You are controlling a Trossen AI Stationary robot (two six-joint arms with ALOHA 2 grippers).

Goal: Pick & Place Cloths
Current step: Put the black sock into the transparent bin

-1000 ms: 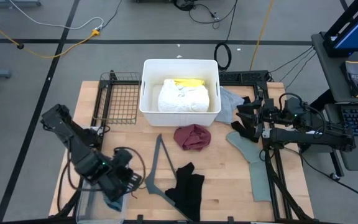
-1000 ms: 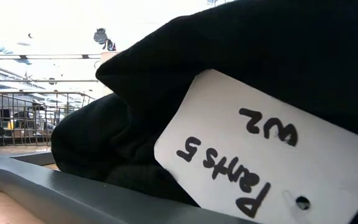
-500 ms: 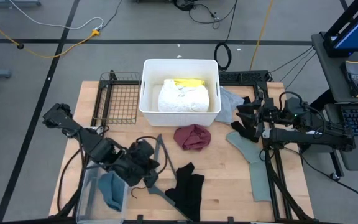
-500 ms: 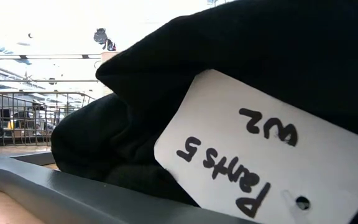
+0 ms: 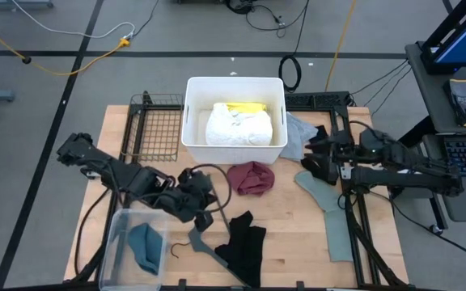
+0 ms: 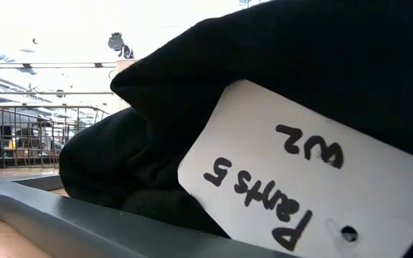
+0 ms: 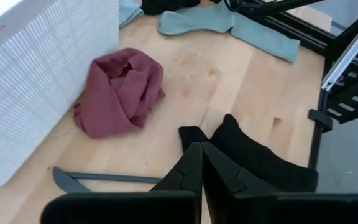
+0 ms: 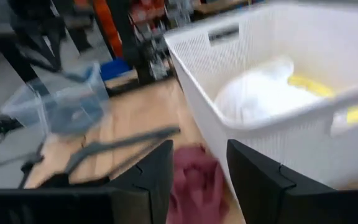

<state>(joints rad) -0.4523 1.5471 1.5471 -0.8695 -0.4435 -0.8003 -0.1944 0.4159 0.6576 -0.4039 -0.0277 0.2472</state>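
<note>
My left gripper (image 5: 206,212) (image 7: 201,155) is shut and holds nothing. It hovers near the table's middle, above the thin grey hanger (image 5: 203,212), between the maroon cloth (image 5: 251,178) (image 7: 120,90) and the black cloth (image 5: 245,242) (image 7: 253,162). The teal-blue cloth (image 5: 146,246) lies in the clear bin (image 5: 113,242). The white cloth (image 5: 239,125) and the yellow one (image 5: 245,106) sit in the white basket (image 5: 191,121). The sage-green cloth (image 5: 330,206) and the pale grey one (image 5: 299,133) lie flat by my right gripper (image 5: 318,158) (image 8: 197,180), which is open and tips and sinks a little at the right.
A black wire rack (image 5: 154,129) stands left of the basket. Black frame rails (image 5: 354,218) run along the table's right side. In the low view the black cloth with its paper tag (image 6: 292,179) fills the picture. Bare wood shows around the maroon cloth.
My left gripper has swung from above the clear bin toward the table's right and slightly toward its far edge, ending over the hanger. The teal-blue cloth, which was under the gripper, now lies alone in the bin.
</note>
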